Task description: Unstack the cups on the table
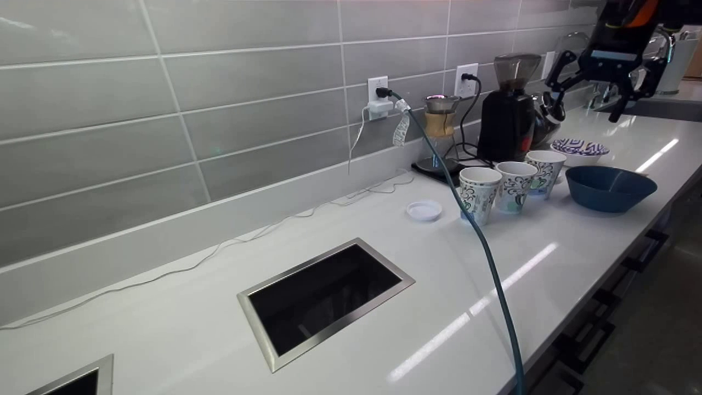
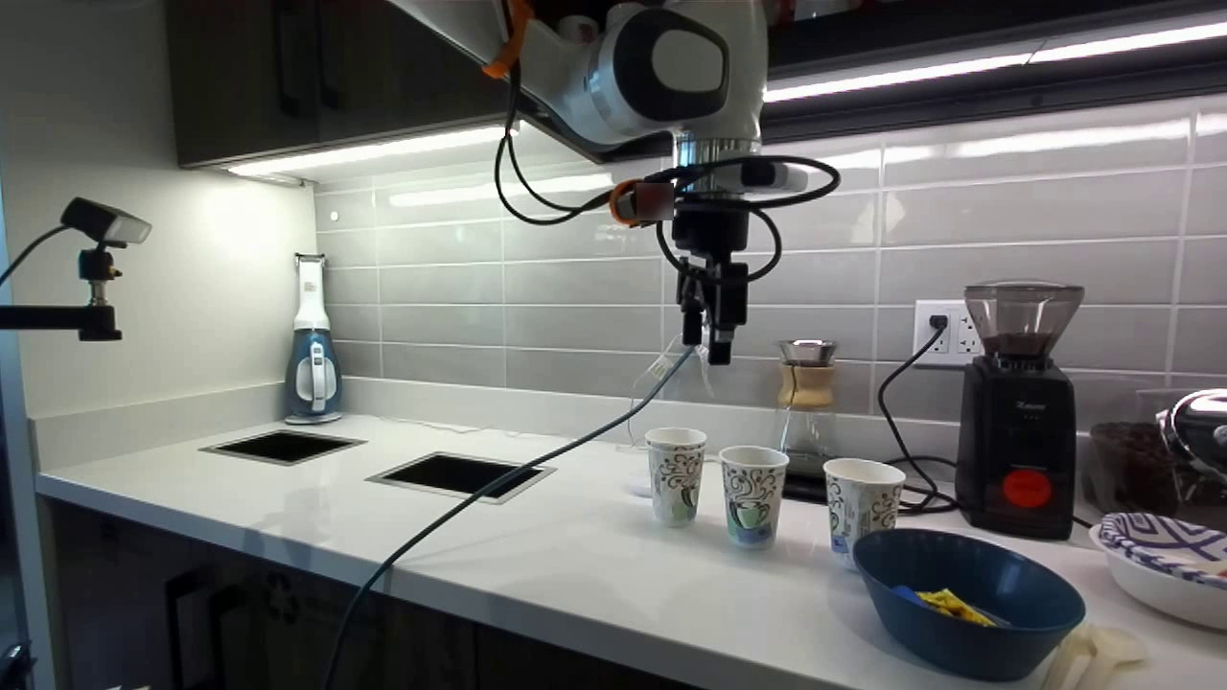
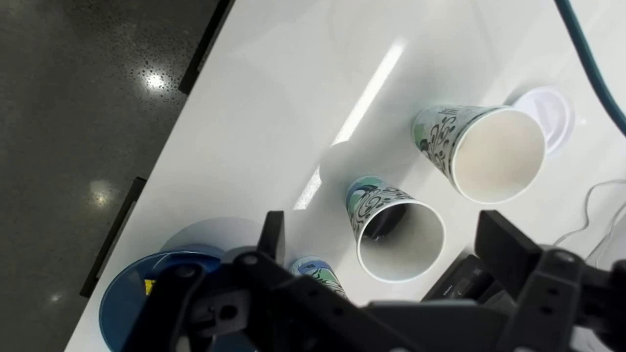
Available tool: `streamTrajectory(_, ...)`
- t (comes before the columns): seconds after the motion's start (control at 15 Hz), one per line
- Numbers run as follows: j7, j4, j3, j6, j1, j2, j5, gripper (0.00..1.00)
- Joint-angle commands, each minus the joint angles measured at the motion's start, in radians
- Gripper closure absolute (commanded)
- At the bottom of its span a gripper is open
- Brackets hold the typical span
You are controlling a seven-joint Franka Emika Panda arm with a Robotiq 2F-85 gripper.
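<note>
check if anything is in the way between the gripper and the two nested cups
Nothing visible blocks an approach from above: the open gripper hangs higher than the nested cups. The middle cup stands beside them, toward the gripper, so a low approach might knock it. The teal cable passes beyond them in the wrist view.

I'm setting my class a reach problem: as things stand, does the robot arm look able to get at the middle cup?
Likely yes: the gripper hangs open above the counter, and in the wrist view nothing covers the middle cup. Neighbouring cups stand close, though.
</note>
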Motion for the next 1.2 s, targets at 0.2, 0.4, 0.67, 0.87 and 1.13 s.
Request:
streamTrajectory(0.2, -0.009, -0.017, 0.001, 0.017, 0.004, -0.003, -0.008, 0.00)
streamTrajectory(0.4, -0.009, -0.017, 0.002, 0.017, 0.004, -0.007, -0.008, 0.00)
streamTrajectory(0.67, -0.047, -0.002, 0.031, 0.040, 0.019, 0.052, 0.042, 0.00)
streamTrajectory(0.87, -0.053, 0.005, 0.048, 0.070, 0.032, 0.112, 0.051, 0.00)
streamTrajectory(1.13, -0.052, 0.023, 0.060, 0.166, 0.040, 0.188, 0.068, 0.23)
